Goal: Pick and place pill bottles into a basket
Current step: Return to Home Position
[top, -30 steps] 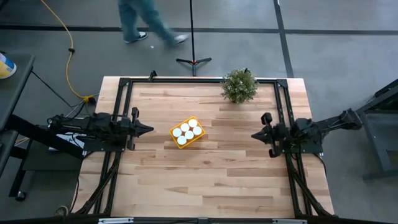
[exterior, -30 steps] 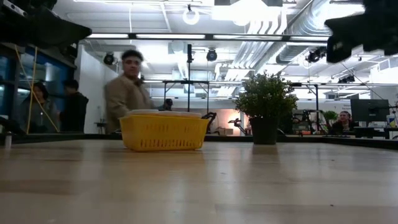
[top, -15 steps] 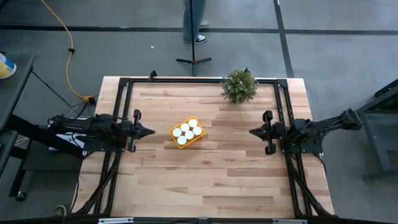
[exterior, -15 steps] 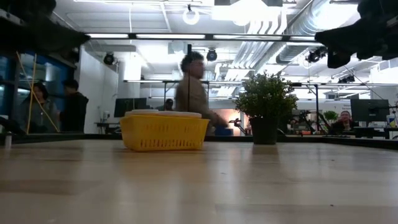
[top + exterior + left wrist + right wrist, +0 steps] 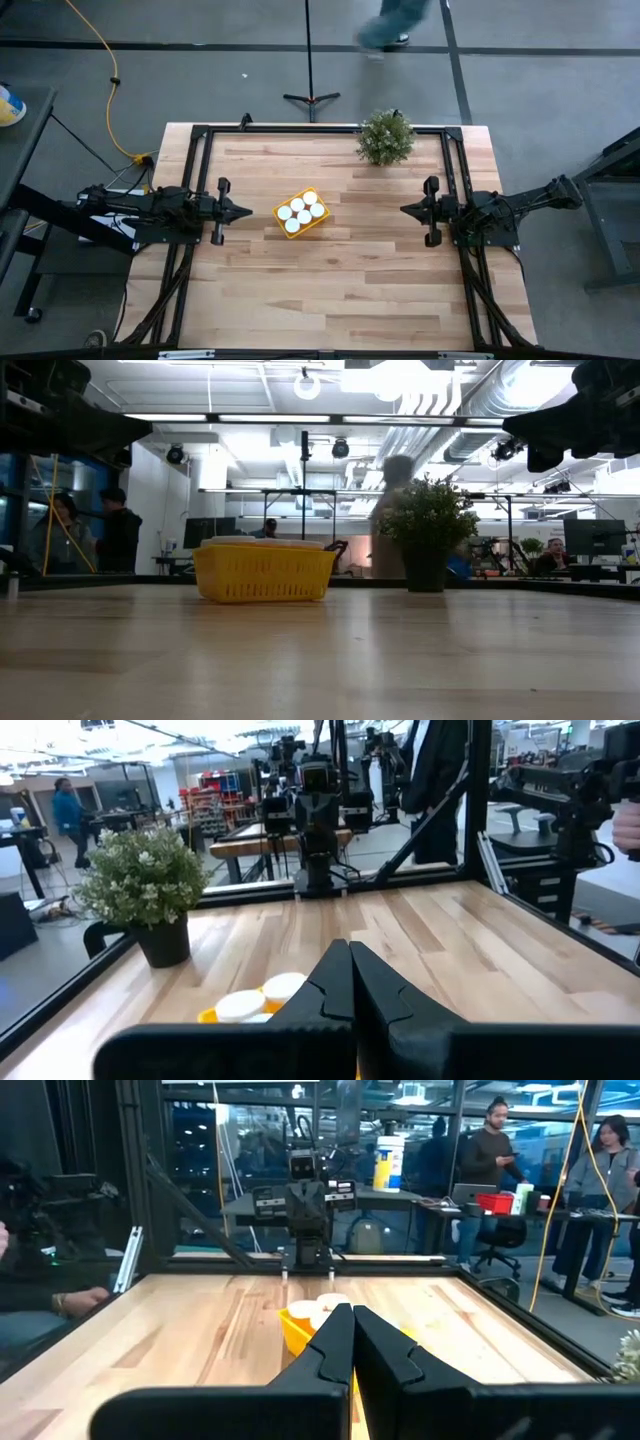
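1. The left end effector (image 5: 246, 211), clenched empty, hovers at the worktop's (image 5: 330, 290) 9 o'clock side; the right end effector (image 5: 404, 210), also clenched empty, at 3.
2. Between them the basket (image 5: 324, 218) holds the pill bottles (image 5: 301, 211), nearer the left, long axis 2-to-8 o'clock.

Both arms level, tips facing inward; left arm (image 5: 160, 207) jaws pressed together, right arm (image 5: 490, 212) jaws likewise.
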Controlling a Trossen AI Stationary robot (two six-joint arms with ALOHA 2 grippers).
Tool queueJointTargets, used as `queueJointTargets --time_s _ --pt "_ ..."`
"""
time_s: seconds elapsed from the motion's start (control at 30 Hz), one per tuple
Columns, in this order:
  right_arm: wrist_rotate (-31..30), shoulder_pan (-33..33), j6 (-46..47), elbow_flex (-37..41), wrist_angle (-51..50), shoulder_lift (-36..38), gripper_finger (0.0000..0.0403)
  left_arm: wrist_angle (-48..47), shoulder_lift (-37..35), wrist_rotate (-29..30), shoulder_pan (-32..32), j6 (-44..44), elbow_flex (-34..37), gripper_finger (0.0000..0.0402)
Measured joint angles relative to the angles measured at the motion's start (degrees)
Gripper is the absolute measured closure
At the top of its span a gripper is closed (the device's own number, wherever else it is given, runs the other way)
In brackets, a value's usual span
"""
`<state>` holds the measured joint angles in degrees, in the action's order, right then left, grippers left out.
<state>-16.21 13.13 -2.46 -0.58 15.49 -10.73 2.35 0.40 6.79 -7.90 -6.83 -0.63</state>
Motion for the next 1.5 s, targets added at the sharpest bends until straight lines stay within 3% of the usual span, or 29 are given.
queueJointTargets --time_s 0.8,0.93,1.07,1.5 --pt "-0.42 0.0 -0.81 0.0 -0.39 -0.01 0.0403 -0.33 0.0 -0.13 0.0 1.03 0.01 0.0378" --pt "-0.15 0.0 -0.85 0.0 -0.44 -0.01 0.0403 -0.02 0.0 0.58 0.0 1.06 0.03 0.0363" --pt "-0.15 -0.02 -0.96 0.0 -0.65 -0.01 0.0403 0.06 0.0 0.96 0.0 1.01 0.03 0.0379" --pt "-0.15 0.0 -0.85 0.0 -2.56 -0.01 0.0402 -0.22 0.0 1.22 0.0 2.14 0.05 0.0374"
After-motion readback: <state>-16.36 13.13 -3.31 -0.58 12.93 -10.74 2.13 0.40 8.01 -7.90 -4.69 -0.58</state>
